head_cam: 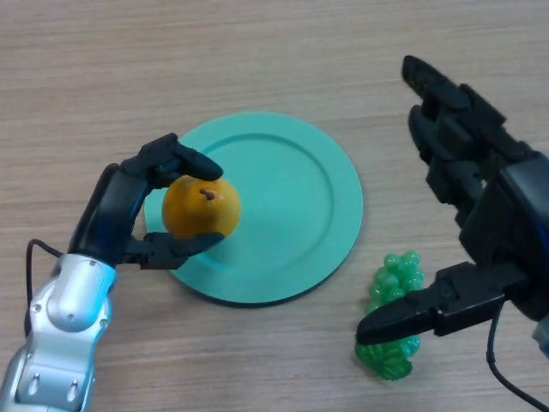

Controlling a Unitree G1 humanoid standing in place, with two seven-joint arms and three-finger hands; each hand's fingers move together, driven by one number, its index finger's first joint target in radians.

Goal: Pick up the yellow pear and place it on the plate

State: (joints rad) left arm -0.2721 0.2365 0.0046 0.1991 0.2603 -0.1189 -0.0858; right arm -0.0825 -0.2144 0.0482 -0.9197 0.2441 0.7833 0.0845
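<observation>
In the head view, the left hand [129,215] had its fingers and thumb curled round the yellow pear [201,207], fingers over the top and thumb beneath. The pear sat in that grasp over the left edge of the teal plate [300,206], stem end turned toward the camera. Whether its underside already touched the plate could not be told, since the thumb hid the contact.

The right hand [463,154] showed at the right of the view, well apart from the plate. Its fingers stretched out straight toward the far side of the table and its thumb reached out low and to the left, over a bunch of green grapes [393,318], without closing on it. It held nothing and looked idle.

The step in hand appeared to be the placing: the pick-up seemed done, with the pear carried as far as the plate's rim. The next move would likely call for bringing the pear a little further in toward the plate's middle, settling it on the surface, then relaxing the fingers and thumb so it did not roll off the near edge.

By count there was one pear, one plate, one bunch of grapes and two hands, all above a wooden table [257,51].
</observation>
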